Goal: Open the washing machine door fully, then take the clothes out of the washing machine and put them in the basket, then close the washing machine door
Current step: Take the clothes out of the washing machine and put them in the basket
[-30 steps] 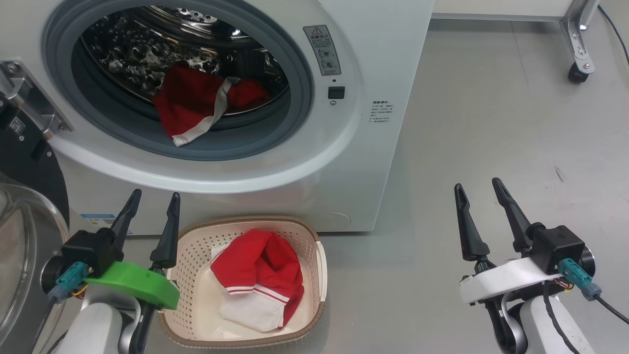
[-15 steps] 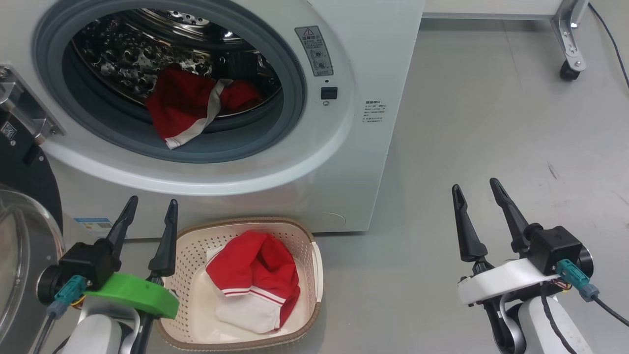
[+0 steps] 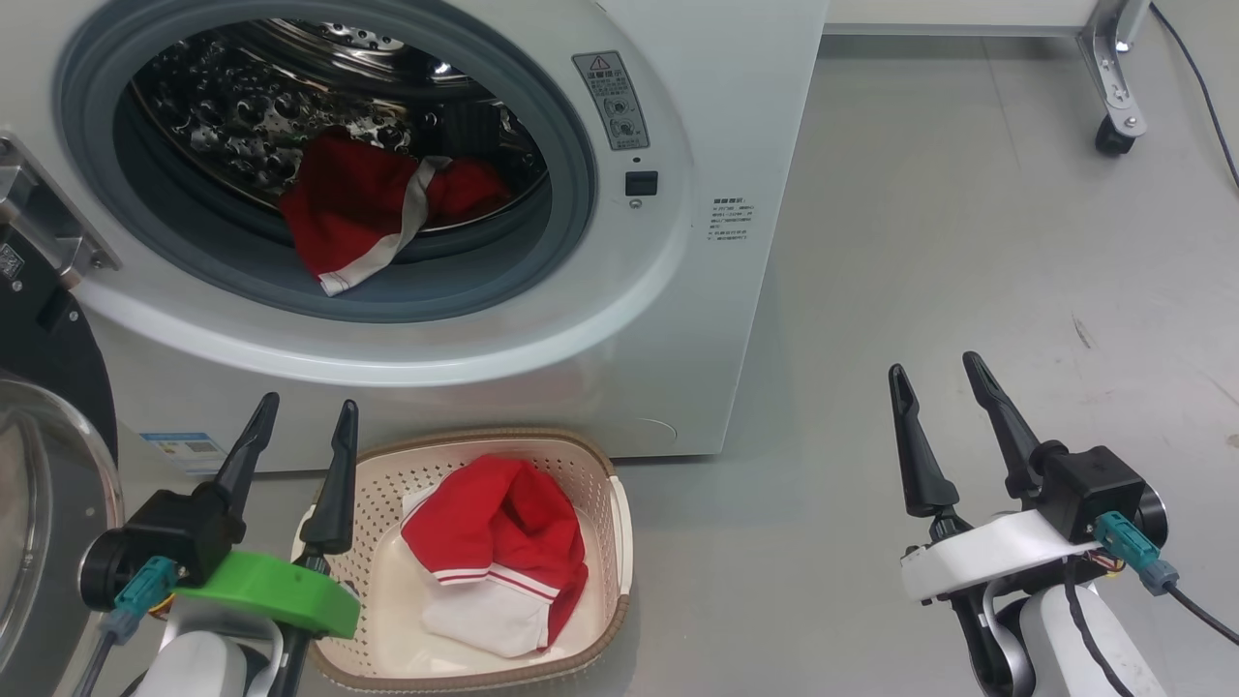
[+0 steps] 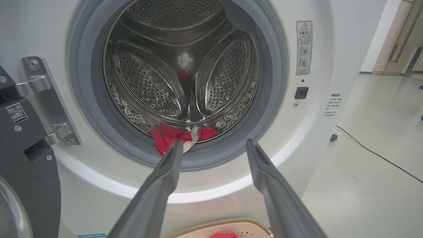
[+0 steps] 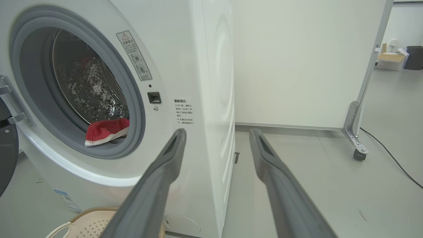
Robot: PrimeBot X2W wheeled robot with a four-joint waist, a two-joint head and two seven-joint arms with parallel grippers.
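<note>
Left fingers (image 3: 335, 479): apart, empty, 7 o'clock, beside basket (image 3: 571, 463).
Right fingers (image 3: 910, 455): apart, empty, 4 o'clock.
Done: washing machine door (image 3: 48, 368) open; one red garment (image 3: 503, 532) in basket.
Remaining: drum garment (image 3: 348, 208), 11 o'clock; closing door.

We see a smooth grey floor (image 3: 920, 242). On it stands the white washing machine (image 3: 678, 319), with the cream basket (image 3: 484, 434) on the floor just in front of it. Well apart, at the far right, a metal frame's black caster (image 3: 1113, 137) rests on the floor. A small dark scuff (image 3: 1081, 332) marks the bare floor nearer us.
</note>
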